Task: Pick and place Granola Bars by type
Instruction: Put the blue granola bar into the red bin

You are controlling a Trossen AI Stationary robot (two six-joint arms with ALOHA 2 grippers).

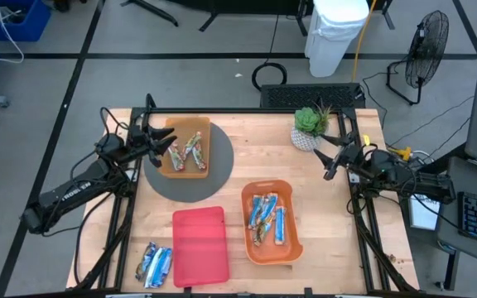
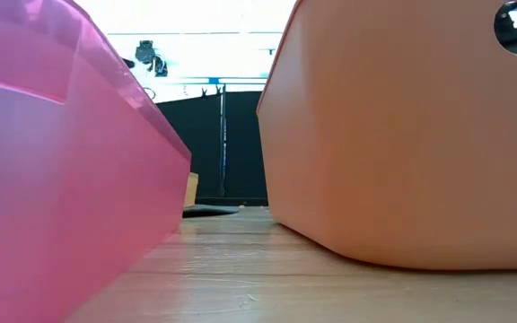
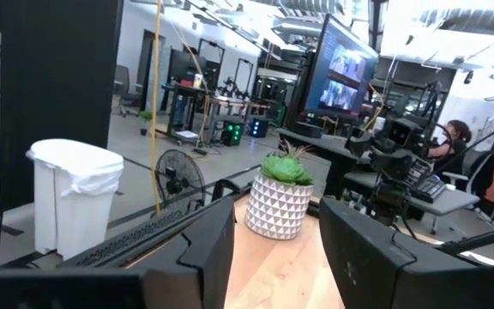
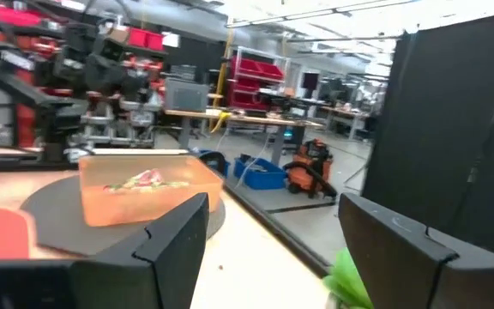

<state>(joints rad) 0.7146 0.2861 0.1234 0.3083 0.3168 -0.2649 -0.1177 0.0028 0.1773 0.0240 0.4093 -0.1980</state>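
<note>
Several red-brown granola bars (image 1: 187,151) lie in a small orange tray (image 1: 166,165) on a round grey mat (image 1: 185,189) at the far left. Several blue bars (image 1: 267,217) lie in a bigger orange tray (image 1: 292,248) near the table's middle right. A few silvery-blue bars (image 1: 154,265) lie on the wood at the near left. My left gripper (image 1: 156,141) stands open at the table's left edge, beside the small tray, with nothing between its fingers (image 3: 204,249). My right gripper (image 1: 330,157) stands open at the right edge, also with nothing in it.
A flat red tray (image 1: 199,244) lies at the near middle, between the loose bars and the big orange tray. A potted succulent (image 1: 309,128) stands at the far right, close to my right gripper. Bare wood lies between the mat and the plant.
</note>
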